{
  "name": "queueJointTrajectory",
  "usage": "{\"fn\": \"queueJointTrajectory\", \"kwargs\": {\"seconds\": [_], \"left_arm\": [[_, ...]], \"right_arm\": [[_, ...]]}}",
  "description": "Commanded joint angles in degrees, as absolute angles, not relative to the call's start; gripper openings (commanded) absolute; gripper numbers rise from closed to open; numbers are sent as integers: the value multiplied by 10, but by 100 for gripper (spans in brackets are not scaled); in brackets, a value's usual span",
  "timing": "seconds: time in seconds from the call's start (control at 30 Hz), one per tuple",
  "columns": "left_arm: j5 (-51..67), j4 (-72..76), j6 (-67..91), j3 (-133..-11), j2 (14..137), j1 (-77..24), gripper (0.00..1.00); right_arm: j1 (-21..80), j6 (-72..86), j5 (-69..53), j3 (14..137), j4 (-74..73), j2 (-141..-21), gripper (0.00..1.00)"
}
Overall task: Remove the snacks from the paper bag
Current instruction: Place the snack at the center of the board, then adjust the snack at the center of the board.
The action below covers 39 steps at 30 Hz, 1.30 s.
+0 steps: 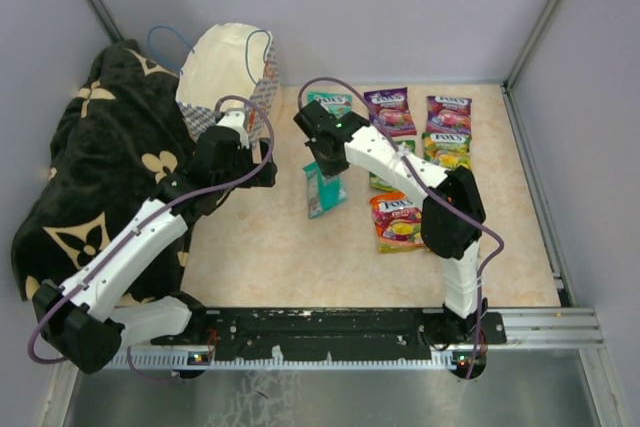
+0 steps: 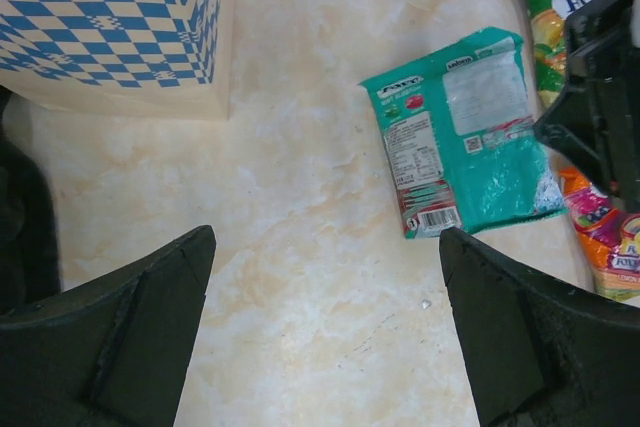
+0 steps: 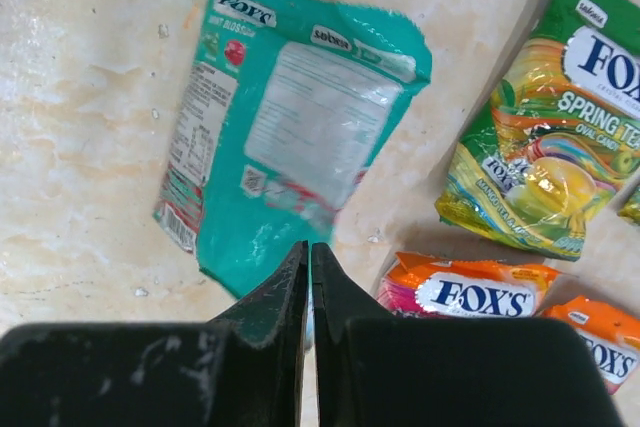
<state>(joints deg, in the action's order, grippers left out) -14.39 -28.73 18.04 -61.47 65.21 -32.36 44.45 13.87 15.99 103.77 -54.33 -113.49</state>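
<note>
Right gripper: fingers pressed tight together, with nothing visible between them. The tips hang over the lower edge of a teal packet that lies back side up on the table. Contact with the packet cannot be confirmed.

Left gripper: fingers spread wide and empty, above bare table between the paper bag and the same teal packet.

Handling: the snacks are thin glossy film pouches — judged light, limp and slippery. Lying flat, they offer little edge. The best hold is judged to be a crimped end seam or a lifted corner, pinched across the thickness.

Location: several snacks lie out on the table to the right of the bag, among them a green-yellow packet and an orange packet. The bag stands at the back left against a black patterned blanket, its mouth tilted towards the overhead camera.

Not determined: the bag's cream interior shows no packet, but its bottom is out of sight — contents unconfirmed. The right arm covers part of one green packet.
</note>
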Motion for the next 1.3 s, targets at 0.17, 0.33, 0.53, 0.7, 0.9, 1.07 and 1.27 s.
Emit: {"fn": "queueJointTrajectory", "kwargs": {"seconds": [0.17, 0.33, 0.53, 0.7, 0.9, 1.07, 1.27], "left_arm": [[-103, -310, 133, -636, 661, -305, 99], [-84, -305, 129, -626, 657, -295, 99], [-17, -298, 124, -608, 674, -290, 99], [30, -276, 127, -586, 688, -290, 99], [42, -270, 130, -583, 692, -290, 99], [35, -280, 131, -577, 680, -291, 99], [29, -288, 133, -576, 673, -290, 99]], "right_arm": [[446, 84, 239, 1130, -658, -1120, 4], [446, 81, 263, 1187, -707, -1160, 1], [409, 96, 121, 1035, -535, -1071, 48], [313, 153, -115, 833, -299, -978, 44], [240, 211, -199, 753, -168, -982, 38], [221, 236, -246, 735, -122, -1018, 34], [221, 252, -254, 714, -86, -1056, 33]]}}
